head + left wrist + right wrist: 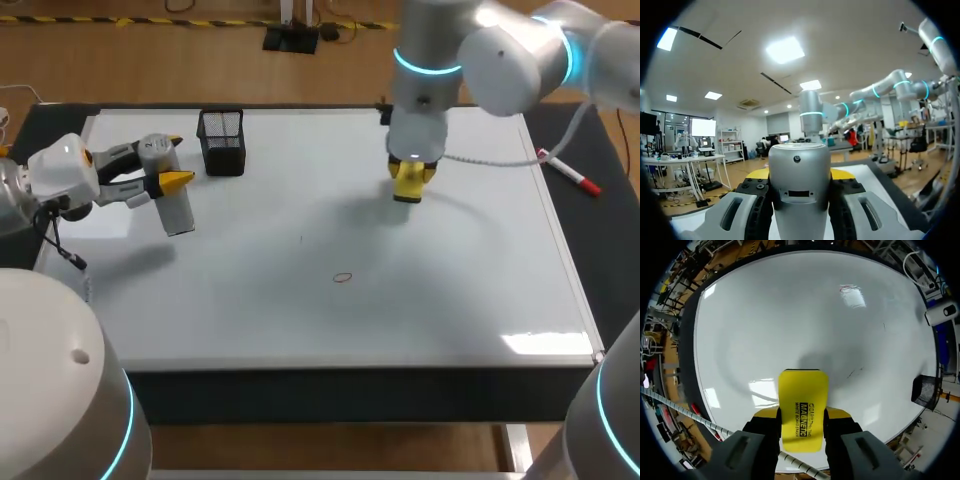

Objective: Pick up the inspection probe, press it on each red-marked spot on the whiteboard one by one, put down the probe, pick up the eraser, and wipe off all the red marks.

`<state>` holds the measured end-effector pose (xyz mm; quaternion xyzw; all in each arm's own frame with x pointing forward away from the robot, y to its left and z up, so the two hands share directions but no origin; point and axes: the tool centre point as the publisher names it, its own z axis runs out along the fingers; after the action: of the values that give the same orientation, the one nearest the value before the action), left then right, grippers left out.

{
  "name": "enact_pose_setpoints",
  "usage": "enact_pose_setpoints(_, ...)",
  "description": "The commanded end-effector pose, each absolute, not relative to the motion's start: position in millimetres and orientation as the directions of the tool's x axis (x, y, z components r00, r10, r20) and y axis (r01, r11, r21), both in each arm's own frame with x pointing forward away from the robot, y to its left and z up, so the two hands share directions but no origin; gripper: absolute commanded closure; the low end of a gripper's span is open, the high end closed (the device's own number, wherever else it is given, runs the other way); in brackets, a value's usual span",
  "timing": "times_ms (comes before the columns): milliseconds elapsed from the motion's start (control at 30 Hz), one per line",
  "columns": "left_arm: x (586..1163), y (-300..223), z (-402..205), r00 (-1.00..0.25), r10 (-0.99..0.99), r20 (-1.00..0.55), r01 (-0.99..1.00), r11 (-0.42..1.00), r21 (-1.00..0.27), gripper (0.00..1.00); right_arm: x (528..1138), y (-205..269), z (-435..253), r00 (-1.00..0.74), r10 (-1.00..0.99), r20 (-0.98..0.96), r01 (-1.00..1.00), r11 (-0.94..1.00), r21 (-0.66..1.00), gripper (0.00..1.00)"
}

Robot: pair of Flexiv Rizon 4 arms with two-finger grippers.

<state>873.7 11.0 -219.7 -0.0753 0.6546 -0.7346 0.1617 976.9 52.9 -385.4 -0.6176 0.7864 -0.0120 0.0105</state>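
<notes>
Over the far middle of the whiteboard (450, 290), the yellow eraser (803, 400) is gripped by the right gripper (411, 172), both fingers clamped on its long sides and its wiping face pointing down at the board. It does not touch the surface. One red mark (343, 278), a small loop, is seen nearer the front edge, well apart from the eraser.

The eraser is judged light and stiff, a hard plastic block, probably with a soft wiping face. A hold across the narrow width, as shown, looks sound. For wiping, it would have to be kept flat and pressed evenly, or it could twist in the fingers.

Off at the left side, the probe (800, 182) is clasped by the left gripper (165, 165), a smooth silver cylinder held round its body above the board. It is judged rigid, heavier than the eraser and rather slippery, so a firm squeeze at mid-body suits it. It has not yet been set down.
</notes>
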Motion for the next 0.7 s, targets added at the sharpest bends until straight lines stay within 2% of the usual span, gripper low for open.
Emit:
enact_pose_setpoints(33, 873, 11, -219, -0.936, -0.338, -0.102, 0.14, -0.09, -0.986, 1.0, 970, 22, -379, -0.254, -0.967, -0.019, -0.966, 0.254, -0.041, 1.0)
enact_pose_setpoints(400, 873, 11, -219, -0.936, -0.338, -0.102, 0.14, -0.09, -0.986, 1.0, 970, -28, -386, -0.326, -0.945, 0.002, -0.945, 0.326, -0.036, 1.0)
enact_pose_setpoints(700, 873, 11, -219, -0.936, -0.338, -0.102, 0.14, -0.09, -0.986, 1.0, 966, -49, -391, -0.374, -0.927, 0.026, -0.927, 0.373, -0.025, 1.0)
